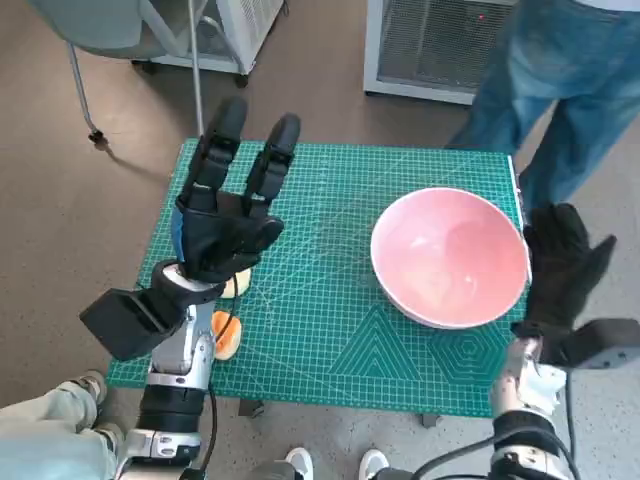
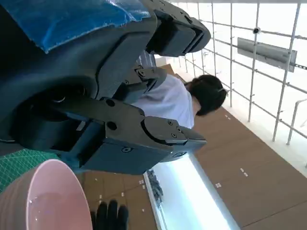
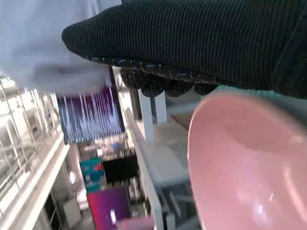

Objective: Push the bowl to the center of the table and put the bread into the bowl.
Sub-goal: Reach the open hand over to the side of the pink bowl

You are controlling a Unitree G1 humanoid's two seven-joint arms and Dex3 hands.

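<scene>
The pink bowl (image 1: 450, 257) stands empty on the right part of the green cutting mat (image 1: 330, 330), its rim near the table's right edge. My right hand (image 1: 562, 272) in the black glove is open and upright just beside the bowl's right rim; the bowl (image 3: 249, 167) fills the right wrist view below the glove (image 3: 192, 43). My left hand (image 1: 228, 205) is raised above the mat's left side, open, fingers spread upward, holding nothing. The bread (image 1: 227, 335) lies at the mat's left front, partly hidden under my left wrist. The bowl (image 2: 45, 199) also shows in the left wrist view.
A person in jeans (image 1: 545, 90) stands beyond the table's right back corner. A chair leg (image 1: 85, 95) and white cabinets (image 1: 440, 45) are on the floor behind. A person's shoes (image 1: 330, 465) show at the front edge.
</scene>
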